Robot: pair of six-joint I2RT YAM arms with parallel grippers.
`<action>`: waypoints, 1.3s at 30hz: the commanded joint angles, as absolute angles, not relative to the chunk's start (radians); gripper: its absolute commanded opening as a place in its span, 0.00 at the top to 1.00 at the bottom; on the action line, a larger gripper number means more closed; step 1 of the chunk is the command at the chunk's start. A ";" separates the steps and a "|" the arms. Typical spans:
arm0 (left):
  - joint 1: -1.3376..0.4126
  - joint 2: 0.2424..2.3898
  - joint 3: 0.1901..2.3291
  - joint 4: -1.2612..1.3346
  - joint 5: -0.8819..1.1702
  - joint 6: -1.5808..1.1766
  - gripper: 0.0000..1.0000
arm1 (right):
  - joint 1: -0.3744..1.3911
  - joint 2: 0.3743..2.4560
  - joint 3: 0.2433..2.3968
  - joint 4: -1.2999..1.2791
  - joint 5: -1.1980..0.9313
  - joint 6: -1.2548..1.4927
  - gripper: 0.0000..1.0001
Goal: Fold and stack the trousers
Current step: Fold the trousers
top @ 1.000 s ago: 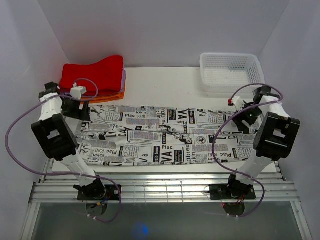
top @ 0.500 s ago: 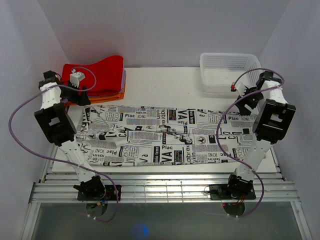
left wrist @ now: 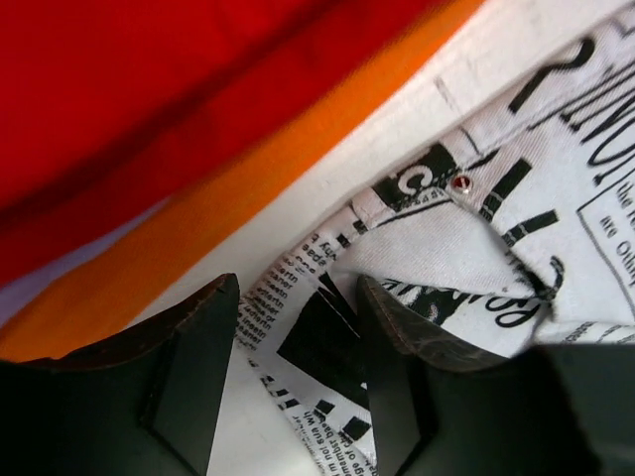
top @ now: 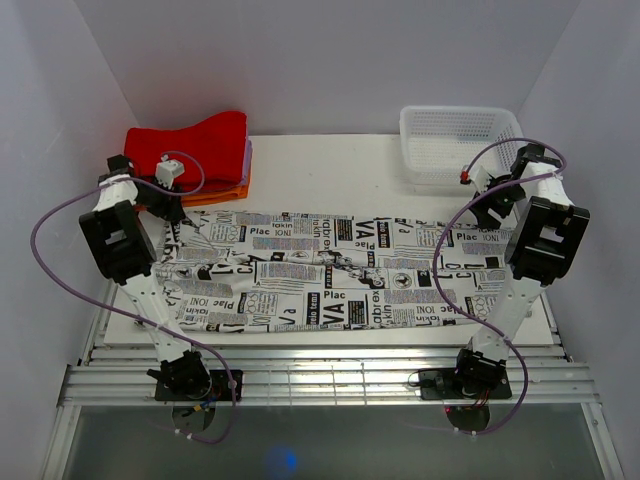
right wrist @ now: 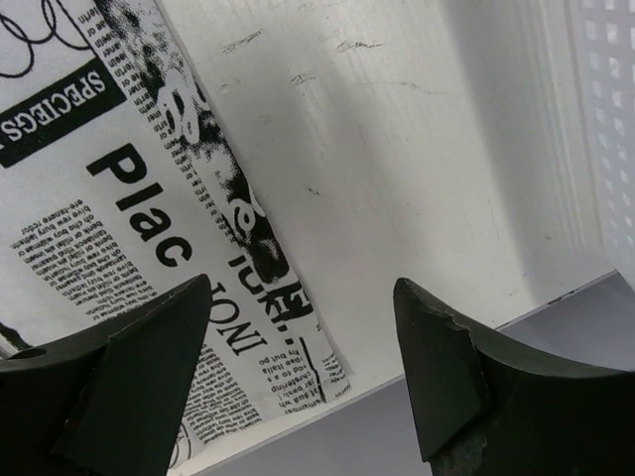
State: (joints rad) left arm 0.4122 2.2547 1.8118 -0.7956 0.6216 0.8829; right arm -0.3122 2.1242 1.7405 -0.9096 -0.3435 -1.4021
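Observation:
The trousers (top: 320, 270), white with black newspaper print, lie spread flat across the table, long side running left to right. My left gripper (top: 172, 207) is at their far left corner. In the left wrist view it (left wrist: 298, 307) is open, with the trousers' (left wrist: 556, 149) waistband corner lying between the jaws, not clamped. My right gripper (top: 489, 212) is at the far right corner. In the right wrist view it (right wrist: 303, 293) is wide open above the trousers' (right wrist: 119, 218) hem corner, which lies flat by the table edge.
A stack of folded cloths, red (top: 190, 150) over purple and orange (top: 215, 195), sits at the back left, just behind my left gripper; red (left wrist: 149, 79) and orange (left wrist: 248, 178) fill the upper left of the left wrist view. A white mesh basket (top: 460, 145) stands at the back right.
Both grippers moved toward the back. The left one has since come down to the far left corner. The trousers have not moved.

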 commanded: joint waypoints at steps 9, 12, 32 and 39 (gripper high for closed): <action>0.410 2.220 1.648 -0.899 0.552 1.156 0.57 | -0.311 2.137 1.807 -0.925 -0.423 -1.508 0.07; 0.410 2.210 1.628 -0.902 0.546 1.187 0.62 | -0.310 2.140 1.804 -0.916 -0.440 -1.520 0.02; 0.411 2.186 1.635 -0.940 0.552 1.206 0.71 | -0.296 2.252 1.671 -0.966 -0.316 -1.652 0.31; 0.431 2.157 1.677 -0.956 0.626 1.137 1.00 | -0.293 2.155 1.670 -0.994 -0.337 -1.638 0.92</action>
State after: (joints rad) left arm 0.4137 2.1899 1.6783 -0.8593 0.6308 1.1759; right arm -0.2924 2.1731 1.6871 -0.9554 -0.3836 -1.6302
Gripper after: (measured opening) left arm 0.294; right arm 0.090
